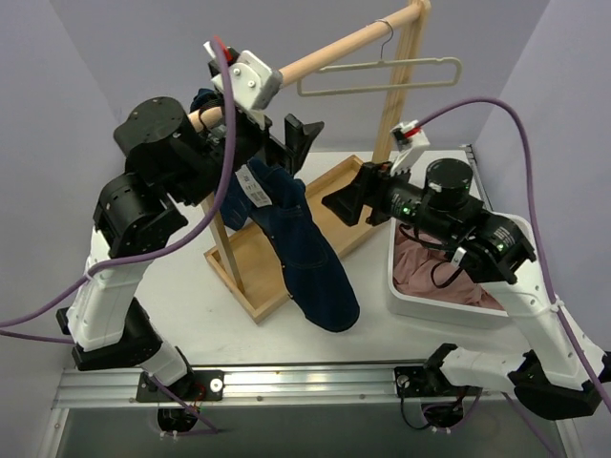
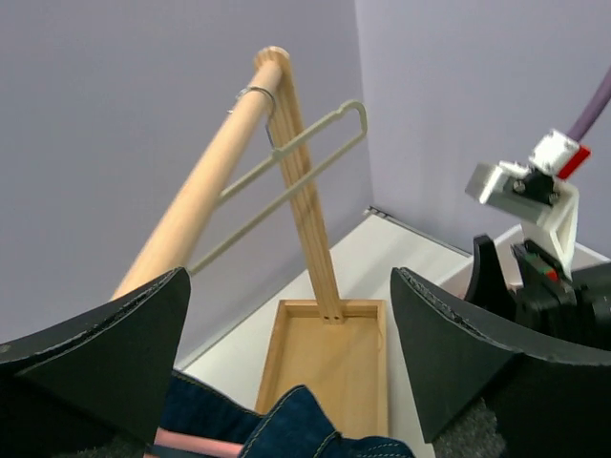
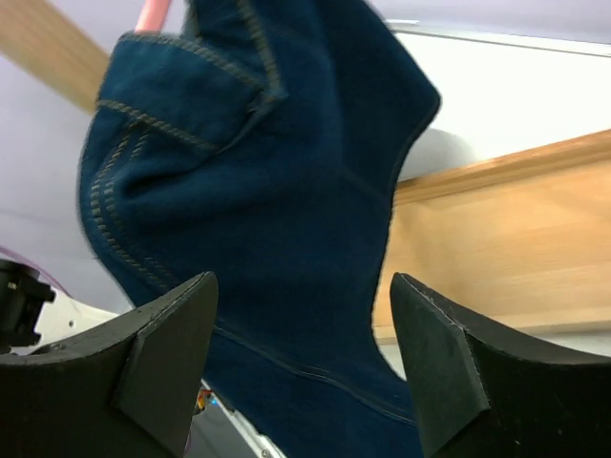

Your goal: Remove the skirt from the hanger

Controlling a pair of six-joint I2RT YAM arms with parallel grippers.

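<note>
The dusty-pink skirt (image 1: pixel 430 272) lies bunched in a white bin (image 1: pixel 449 310) at the right, under my right arm. The cream hanger (image 1: pixel 382 76) hangs bare on the wooden rod's far right end; it also shows in the left wrist view (image 2: pixel 286 162). My left gripper (image 1: pixel 286 143) is open and empty beside the rod, above the dark blue denim garment (image 1: pixel 310 253); its jaws stand wide apart in the left wrist view (image 2: pixel 288 286). My right gripper (image 1: pixel 353 196) is open and empty, facing the denim garment (image 3: pixel 267 191), with its jaws (image 3: pixel 304 286) apart and nothing between them.
The denim garment hangs from a pink hanger (image 3: pixel 153 14) at the rod's left end. The rack's wooden rod (image 1: pixel 334 50), upright post (image 2: pixel 310 219) and tray base (image 2: pixel 329 372) stand between the arms. Purple walls enclose the back and sides.
</note>
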